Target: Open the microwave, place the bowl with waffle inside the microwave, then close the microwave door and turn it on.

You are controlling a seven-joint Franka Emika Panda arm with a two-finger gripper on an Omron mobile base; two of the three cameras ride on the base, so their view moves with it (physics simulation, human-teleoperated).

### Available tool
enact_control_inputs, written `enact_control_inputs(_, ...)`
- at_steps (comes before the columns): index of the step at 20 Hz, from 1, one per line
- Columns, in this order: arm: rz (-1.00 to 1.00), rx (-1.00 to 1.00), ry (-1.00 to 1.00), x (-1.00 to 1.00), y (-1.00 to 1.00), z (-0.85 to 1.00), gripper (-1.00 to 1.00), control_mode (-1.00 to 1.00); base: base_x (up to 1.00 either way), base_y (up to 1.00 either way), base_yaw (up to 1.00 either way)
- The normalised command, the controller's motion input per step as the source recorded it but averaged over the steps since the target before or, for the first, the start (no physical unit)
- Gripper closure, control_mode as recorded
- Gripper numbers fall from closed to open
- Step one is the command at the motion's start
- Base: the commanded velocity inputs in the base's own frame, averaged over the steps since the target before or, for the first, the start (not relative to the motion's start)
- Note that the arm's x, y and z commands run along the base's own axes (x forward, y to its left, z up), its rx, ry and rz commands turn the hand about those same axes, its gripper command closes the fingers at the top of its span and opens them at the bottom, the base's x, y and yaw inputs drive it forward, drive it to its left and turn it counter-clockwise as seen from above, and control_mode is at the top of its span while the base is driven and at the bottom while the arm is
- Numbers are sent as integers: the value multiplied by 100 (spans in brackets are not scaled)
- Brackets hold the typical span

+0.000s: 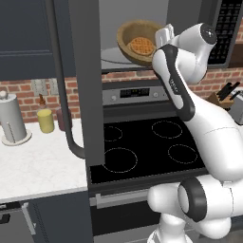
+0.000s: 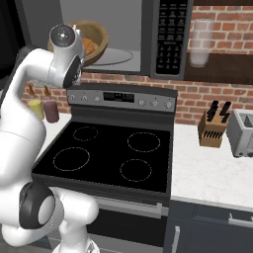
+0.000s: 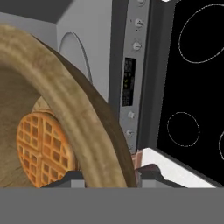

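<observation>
Wooden bowl (image 1: 137, 43) with its waffle (image 1: 142, 46) is tilted inside the microwave (image 1: 142, 33), door (image 1: 85, 80) swung open at nine o'clock; the gripper (image 3: 107, 177) pinches its rim for placement.

The white arm hides the right rim of the round brown wooden bowl (image 1: 137, 43) and the end effector's fingertips; the open dark grey microwave door (image 1: 85, 80) runs past the top edge

Evenly, softly lit throughout, with no hard glare. Brightest on the white counter and arm; dim under the left cabinets. Faint shadows on the counter (image 1: 38, 163). Rendered slightly soft, undistorted at edges.
</observation>
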Motion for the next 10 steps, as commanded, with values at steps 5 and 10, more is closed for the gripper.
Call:
enact_control_inputs(5,0,0,0,15,0,0,100,-100,0,0,0)
enact_control_inputs(10,0,0,0,39,0,4,100,-100,0,0,0)
